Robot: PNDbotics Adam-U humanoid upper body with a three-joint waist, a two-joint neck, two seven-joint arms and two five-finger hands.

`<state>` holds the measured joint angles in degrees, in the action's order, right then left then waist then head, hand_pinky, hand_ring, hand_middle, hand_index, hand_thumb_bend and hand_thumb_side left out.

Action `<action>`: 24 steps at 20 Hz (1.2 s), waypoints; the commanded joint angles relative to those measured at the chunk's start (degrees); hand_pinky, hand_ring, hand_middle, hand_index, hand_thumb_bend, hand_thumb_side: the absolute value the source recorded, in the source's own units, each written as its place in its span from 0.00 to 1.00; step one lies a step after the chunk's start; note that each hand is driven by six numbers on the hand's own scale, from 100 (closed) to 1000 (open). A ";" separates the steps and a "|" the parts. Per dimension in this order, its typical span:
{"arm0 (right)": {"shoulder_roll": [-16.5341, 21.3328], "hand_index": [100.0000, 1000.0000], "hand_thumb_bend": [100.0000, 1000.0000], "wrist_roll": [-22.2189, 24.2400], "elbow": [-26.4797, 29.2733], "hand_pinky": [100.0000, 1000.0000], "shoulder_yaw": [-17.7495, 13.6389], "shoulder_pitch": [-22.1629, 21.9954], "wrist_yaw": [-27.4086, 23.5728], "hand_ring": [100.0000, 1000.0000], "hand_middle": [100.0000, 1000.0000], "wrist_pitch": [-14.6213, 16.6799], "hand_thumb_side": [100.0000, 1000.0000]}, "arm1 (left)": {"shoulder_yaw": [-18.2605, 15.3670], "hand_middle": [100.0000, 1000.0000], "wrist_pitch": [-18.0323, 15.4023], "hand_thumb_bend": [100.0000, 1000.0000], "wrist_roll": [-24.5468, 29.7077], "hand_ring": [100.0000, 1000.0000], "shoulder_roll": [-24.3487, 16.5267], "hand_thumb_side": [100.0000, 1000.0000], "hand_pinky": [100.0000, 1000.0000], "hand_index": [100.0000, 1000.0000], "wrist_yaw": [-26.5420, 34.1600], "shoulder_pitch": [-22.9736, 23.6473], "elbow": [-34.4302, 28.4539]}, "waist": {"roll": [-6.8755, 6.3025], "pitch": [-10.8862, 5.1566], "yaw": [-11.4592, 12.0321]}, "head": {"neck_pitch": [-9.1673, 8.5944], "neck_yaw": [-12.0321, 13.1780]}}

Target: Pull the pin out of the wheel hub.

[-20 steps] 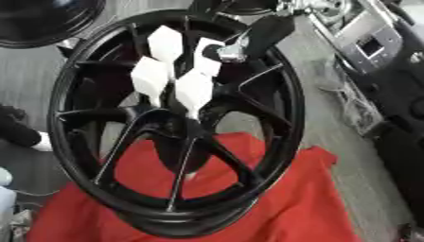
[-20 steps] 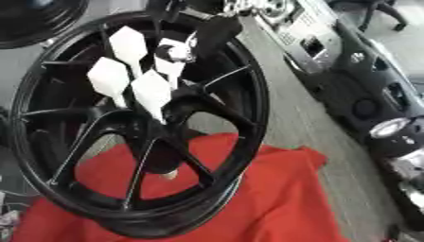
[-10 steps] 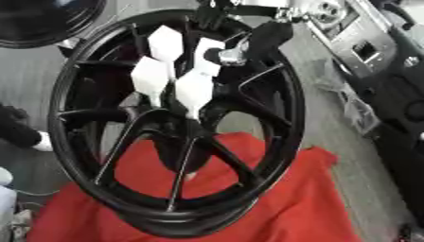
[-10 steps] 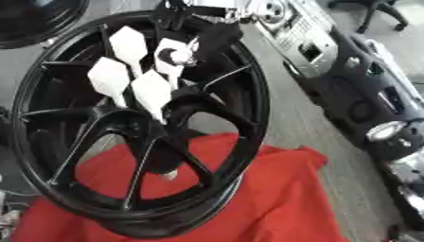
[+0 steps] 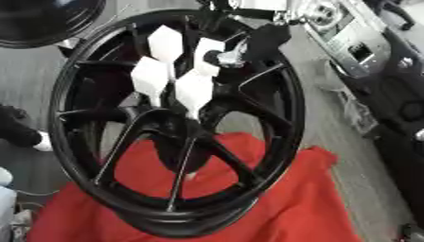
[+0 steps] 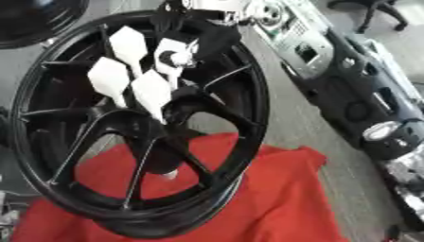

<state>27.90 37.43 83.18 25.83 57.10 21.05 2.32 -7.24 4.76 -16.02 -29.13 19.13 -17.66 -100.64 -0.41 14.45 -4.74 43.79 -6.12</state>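
A big black wheel hub [image 5: 286, 118] stands tilted on a red cloth [image 5: 290, 203], its spokes meeting at a dark centre [image 5: 178, 137]. A small pale stub [image 5: 190, 176] shows just below that centre, between two lower spokes. My right hand [image 5: 195, 87] reaches in from the upper right on a grey and black arm [image 5: 265, 40]. Its fingers are black and metal, near four white pins that stand in the hub over the upper spokes. A fingertip lies at the head of the upper-right pin. I cannot tell whether it touches. The left hand does not show.
Another black wheel [image 5: 41, 21] lies at the top left. My own grey and black right arm fills the upper right side. A dark shoe [image 5: 21, 134] sits at the left edge on the grey floor.
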 commanded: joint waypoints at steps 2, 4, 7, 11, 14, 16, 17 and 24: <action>0.37 0.90 0.21 -0.40 -0.16 0.90 -0.50 0.85 0.79 0.79 0.77 0.43 0.49 | -0.73 0.58 -0.05 0.08 -0.24 0.62 -0.74 0.75 0.83 0.75 0.17 -0.28 -0.83 | -0.09 -0.96 0.08 | 0.33 -0.25; 0.30 0.90 0.21 -0.54 -0.40 0.90 -0.46 0.82 1.08 0.79 0.77 0.49 0.50 | -0.73 0.58 -0.03 0.07 -0.25 0.62 -0.74 0.75 0.83 0.75 0.18 -0.28 -0.84 | -0.07 -0.90 0.06 | 0.33 -0.31; 0.18 0.90 0.21 -0.43 -0.85 0.90 -0.36 0.75 1.33 0.79 0.77 0.58 0.50 | -0.76 0.58 -0.02 0.07 -0.34 0.62 -0.68 0.75 0.82 0.75 0.20 -0.32 -0.89 | -0.05 -0.86 0.09 | 0.33 -0.42; -0.01 0.90 0.20 -0.49 -1.33 0.90 -0.35 0.74 1.72 0.79 0.76 0.61 0.50 | -0.76 0.58 0.01 0.07 -0.50 0.62 -0.55 0.75 0.82 0.75 0.25 -0.25 -0.97 | -0.04 -0.83 0.23 | 0.33 -0.66; -0.18 0.90 0.20 -0.47 -1.93 0.90 -0.34 0.62 2.12 0.79 0.76 0.63 0.52 | -0.81 0.58 -0.08 0.07 -0.50 0.62 -0.49 0.75 0.82 0.75 0.29 -0.16 -0.97 | -0.05 -0.78 0.34 | 0.33 -0.81; -0.27 0.90 0.19 -0.37 -2.33 0.90 -0.34 0.54 2.35 0.79 0.75 0.71 0.52 | -0.85 0.58 -0.09 0.07 -0.53 0.62 -0.46 0.75 0.82 0.75 0.31 -0.12 -0.95 | -0.03 -0.72 0.40 | 0.33 -0.93; -0.31 0.90 0.19 -0.35 -2.51 0.90 -0.38 0.49 2.46 0.79 0.75 0.79 0.52 | -0.86 0.58 -0.10 0.07 -0.54 0.62 -0.46 0.75 0.82 0.75 0.31 -0.10 -0.94 | -0.03 -0.70 0.43 | 0.33 -0.96; -0.18 0.89 0.19 -0.40 -3.68 0.89 -0.61 0.00 3.43 0.78 0.74 1.56 0.53 | -0.88 0.58 -0.07 0.07 -0.49 0.61 -0.37 0.75 0.82 0.75 0.30 0.01 -0.90 | -0.02 -0.50 0.58 | 0.33 -1.13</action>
<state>26.96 37.10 79.40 25.84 56.37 24.06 3.53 -7.25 4.77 -16.43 -28.63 19.21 -17.38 -100.64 -0.38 14.74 -4.23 43.79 -7.14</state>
